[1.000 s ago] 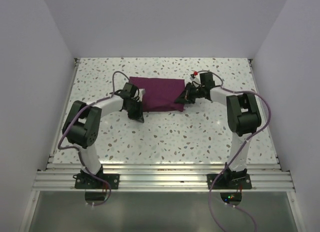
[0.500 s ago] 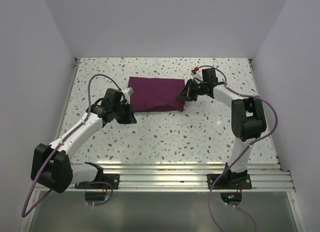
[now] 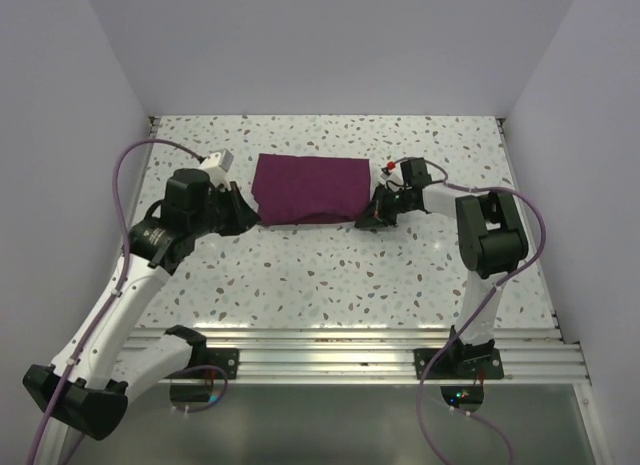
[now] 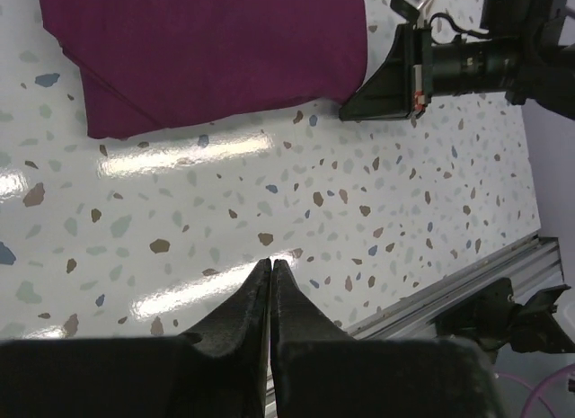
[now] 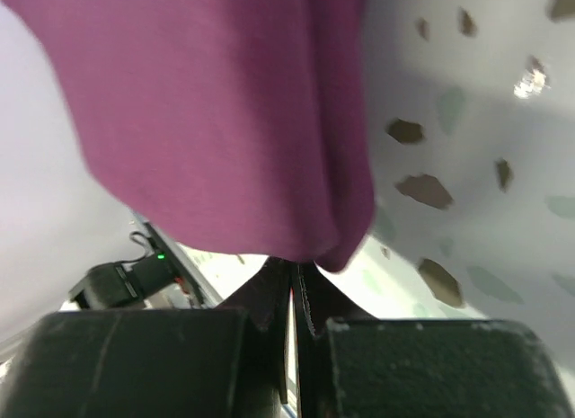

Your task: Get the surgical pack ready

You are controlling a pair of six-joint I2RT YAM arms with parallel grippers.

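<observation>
Near the bench's (image 3: 330, 275) far edge lies the cloth (image 3: 308, 188); the left gripper (image 4: 271, 263) has backed off, jaws together and empty, its side seemingly finished, while the right gripper (image 3: 368, 217) still clamps the near-right corner.

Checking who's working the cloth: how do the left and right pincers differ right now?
The left pincer is over bare table, clear of the cloth; the right pincer sits at the cloth's near right corner. The left holds nothing; the right pinches a fold of cloth. Both are shut.
</observation>
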